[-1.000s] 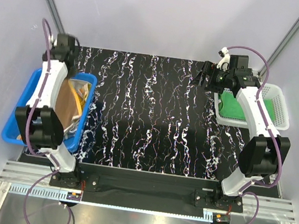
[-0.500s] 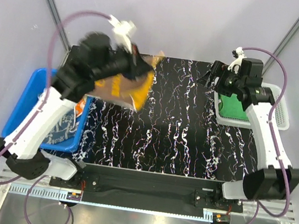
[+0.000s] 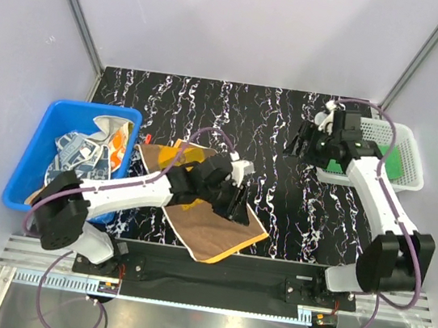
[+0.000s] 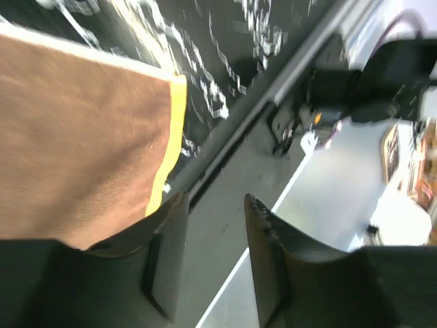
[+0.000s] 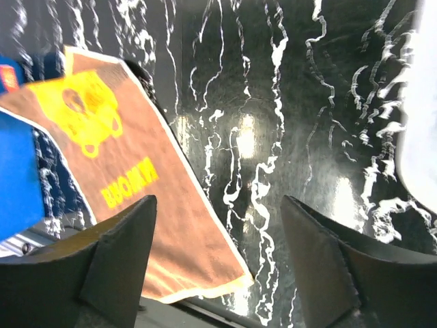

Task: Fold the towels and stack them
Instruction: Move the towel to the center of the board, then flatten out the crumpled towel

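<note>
A brown towel (image 3: 211, 232) with yellow lettering and a yellow border lies spread at the table's front middle, one corner reaching the front edge. My left gripper (image 3: 237, 209) sits low over it, open; in the left wrist view the towel (image 4: 82, 137) lies to the left of the left gripper (image 4: 215, 205) and nothing is between the jaws. My right gripper (image 3: 296, 146) hovers open over the table beside the basket; its view shows the towel (image 5: 123, 171) to the left of the right gripper (image 5: 218, 201). More towels (image 3: 81, 157) are heaped in the blue bin. A green towel (image 3: 396, 160) lies in the basket.
The blue plastic bin (image 3: 27, 162) stands at the left table edge. The white mesh basket (image 3: 418, 151) stands at the right edge, partly behind my right arm. The left arm stretches across the front left of the black marbled table (image 3: 210, 114).
The left arm swung the brown towel out of the blue bin, over the table, and down to the front middle, then opened its jaws. The right gripper drifted slightly toward the table's front edge.
</note>
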You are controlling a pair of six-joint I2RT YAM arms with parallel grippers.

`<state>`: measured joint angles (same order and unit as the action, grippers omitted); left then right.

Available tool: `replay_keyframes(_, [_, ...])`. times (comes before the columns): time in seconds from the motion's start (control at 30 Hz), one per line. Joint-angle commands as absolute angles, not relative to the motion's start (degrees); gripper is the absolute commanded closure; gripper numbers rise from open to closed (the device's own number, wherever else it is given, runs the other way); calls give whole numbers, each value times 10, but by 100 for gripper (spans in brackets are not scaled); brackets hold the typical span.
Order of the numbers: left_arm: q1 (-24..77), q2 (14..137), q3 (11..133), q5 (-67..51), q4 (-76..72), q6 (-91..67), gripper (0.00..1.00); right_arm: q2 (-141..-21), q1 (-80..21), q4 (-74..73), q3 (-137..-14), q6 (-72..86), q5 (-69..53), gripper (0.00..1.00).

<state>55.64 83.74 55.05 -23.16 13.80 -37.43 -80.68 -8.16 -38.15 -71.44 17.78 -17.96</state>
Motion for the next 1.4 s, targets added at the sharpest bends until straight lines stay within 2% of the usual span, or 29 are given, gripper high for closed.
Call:
replay_keyframes(0.0, [518, 769, 605, -144, 164, -362, 53, -851, -134, -343, -736, 177, -172, 25])
replay_keyframes(0.03, [499, 764, 616, -89, 204, -359, 53, -867, -149, -341, -748, 177, -167, 27])
replay_keyframes(0.1, [431, 753, 632, -55, 291, -347, 53, -929, -182, -331, -793, 171, -160, 31])
replay_keyframes(0.33, [248, 646, 566, 16, 368, -318, 49, -1141, -298, -303, -965, 117, -207, 32])
replay_keyframes(0.57, [159, 613, 525, -23, 369, -283, 49, -1315, -308, -350, -1102, 71, -271, 25])
replay_keyframes(0.8, [136, 637, 517, -43, 350, -272, 49, -1392, -330, -386, -1177, 13, -274, 25])
replay_keyframes(0.87, [134, 644, 519, -46, 347, -268, 49, -1388, -330, -382, -1177, 9, -263, 33])
replay_keyframes(0.9, [134, 649, 529, -48, 348, -263, 49, -1382, -330, -380, -1169, 7, -254, 55])
replay_keyframes(0.97, [134, 660, 540, -57, 342, -253, 49, -1344, -330, -369, -1143, 4, -206, 77])
replay_keyframes(1.0, [133, 666, 556, -61, 341, -249, 49, -1328, -329, -368, -1132, 3, -193, 95])
replay_keyframes(1.03, [134, 671, 566, -65, 339, -247, 48, -1310, -328, -370, -1122, 3, -184, 100])
replay_keyframes(1.23, [134, 736, 667, -98, 354, -246, 48, -1141, -323, -407, -1032, -5, -137, 100])
replay_keyframes(1.37, [141, 758, 651, -119, 330, -266, 49, -1037, -323, -401, -900, 63, -219, 100])
